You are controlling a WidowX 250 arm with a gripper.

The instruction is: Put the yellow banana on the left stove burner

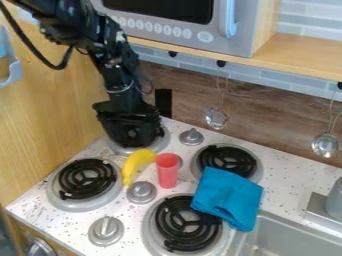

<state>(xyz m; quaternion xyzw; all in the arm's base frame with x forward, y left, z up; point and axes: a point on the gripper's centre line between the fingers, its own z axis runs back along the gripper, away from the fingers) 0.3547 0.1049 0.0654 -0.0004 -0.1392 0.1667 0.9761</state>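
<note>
Black robotic tool (133,136) over silver-rimmed burner (161,143), 11 o'clock; grip state cannot be told. Curved yellow toy banana (135,164) at tool's 6 o'clock, beside upright red plastic cup (167,171). Likely hazard: low sweep toward 4 o'clock, toppling narrow cup.

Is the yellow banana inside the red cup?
No, the banana lies on the white stove top, beside the cup.
</note>
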